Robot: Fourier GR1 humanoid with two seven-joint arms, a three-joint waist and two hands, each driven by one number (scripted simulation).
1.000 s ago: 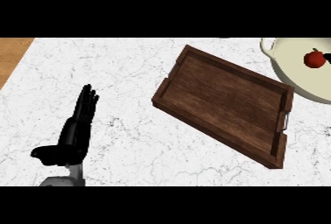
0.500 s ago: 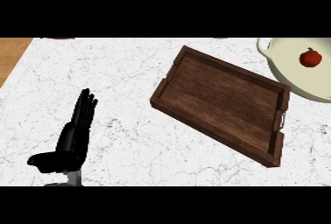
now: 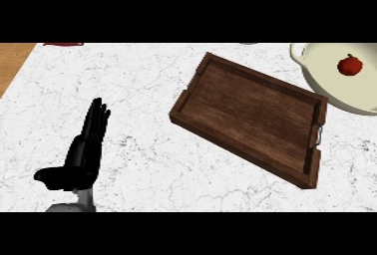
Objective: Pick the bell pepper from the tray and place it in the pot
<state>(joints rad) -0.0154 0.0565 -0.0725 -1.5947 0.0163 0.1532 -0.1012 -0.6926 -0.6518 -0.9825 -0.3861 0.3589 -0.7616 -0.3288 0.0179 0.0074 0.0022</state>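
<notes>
Bell pepper (image 3: 350, 65) already sits inside the cream pot (image 3: 324, 84) at the view's upper right, stem up, well off the pot wall. From what I see, the placing is done. Wooden tray (image 3: 250, 117) lies skewed in the middle of the counter with nothing on it, metal handle on its right end.

Handling, my read: pepper is small, light, stiff-skinned and glossy, so likely a bit slippery. If I had to regrasp, I'd take it round the body from above, not by the stem.

Left hand (image 3: 83, 149) rests at the lower left on the counter, fingers straight and together pointing up-view, holding nothing. Right hand not visible anywhere, so I can't speak to it.

Surface is white marble counter (image 3: 147, 89), flat. A wood strip (image 3: 13, 62) shows at the far left edge. Plenty of room between tray and hand.
</notes>
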